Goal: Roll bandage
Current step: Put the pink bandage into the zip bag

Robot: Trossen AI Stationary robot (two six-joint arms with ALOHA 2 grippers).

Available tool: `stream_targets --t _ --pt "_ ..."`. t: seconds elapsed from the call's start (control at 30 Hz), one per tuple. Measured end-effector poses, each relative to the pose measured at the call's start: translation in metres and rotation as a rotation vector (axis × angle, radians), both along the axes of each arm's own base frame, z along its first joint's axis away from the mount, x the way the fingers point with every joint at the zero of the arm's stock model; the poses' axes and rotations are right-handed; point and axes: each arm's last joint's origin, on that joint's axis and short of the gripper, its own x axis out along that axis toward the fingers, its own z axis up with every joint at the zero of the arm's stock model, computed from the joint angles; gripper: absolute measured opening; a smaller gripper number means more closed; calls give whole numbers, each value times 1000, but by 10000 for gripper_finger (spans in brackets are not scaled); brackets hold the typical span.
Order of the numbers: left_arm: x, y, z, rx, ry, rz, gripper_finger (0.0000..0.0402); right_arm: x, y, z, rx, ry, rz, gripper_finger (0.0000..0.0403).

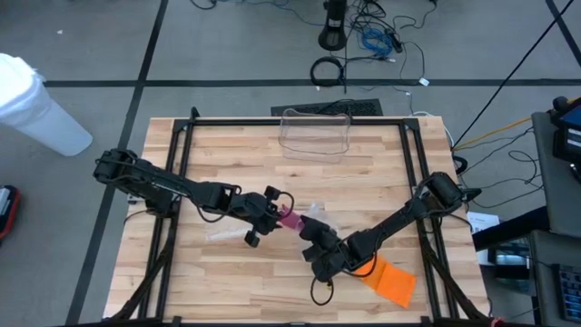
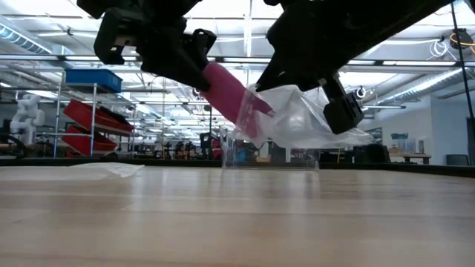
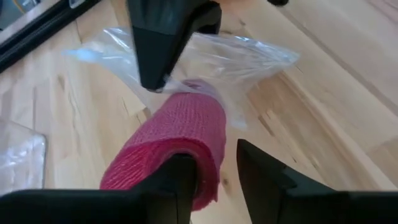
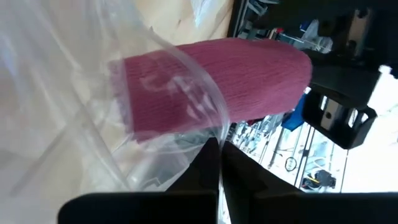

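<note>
A pink rolled bandage slants in the air above the table's middle. Its far end sticks into the mouth of a clear plastic bag. My left gripper is at the roll's near end with its fingers a little apart. One finger is inside the roll's hollow end and the other stands clear beside it. My right gripper comes from the near right and is shut on the bag. In the high view the roll lies between the two grippers, and roll and bag are clear of the wood. My left gripper touches the roll's near end with one finger; a gap shows between the roll and the other finger. The fingers slant down along the roll, which hangs tilted, lower end in the bag. My right gripper pinches the edge of the bag's mouth between its shut fingers, just beside the roll's end. The bag is lifted clear of the table and hangs slack around the roll's end.
A clear plastic tub stands at the table's far edge. A clear wrapper lies on the wood under the left arm. An orange piece lies near the right front corner. Black frame rails run along both sides.
</note>
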Motion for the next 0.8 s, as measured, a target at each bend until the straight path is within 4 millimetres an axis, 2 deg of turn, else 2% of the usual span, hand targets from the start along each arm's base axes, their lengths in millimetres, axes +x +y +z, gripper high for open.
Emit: stream_targets --t 0.33,0.57,0.8 --pt "4 0 5 3 -70 -6 16 -5 0 -3 -32 13 -29 0" --pt "5 1 7 -18 -84 34 14 -12 7 -2 -91 6 -44 0" --pt "3 0 19 -153 -135 20 14 -18 12 -2 -147 -46 -88 0"
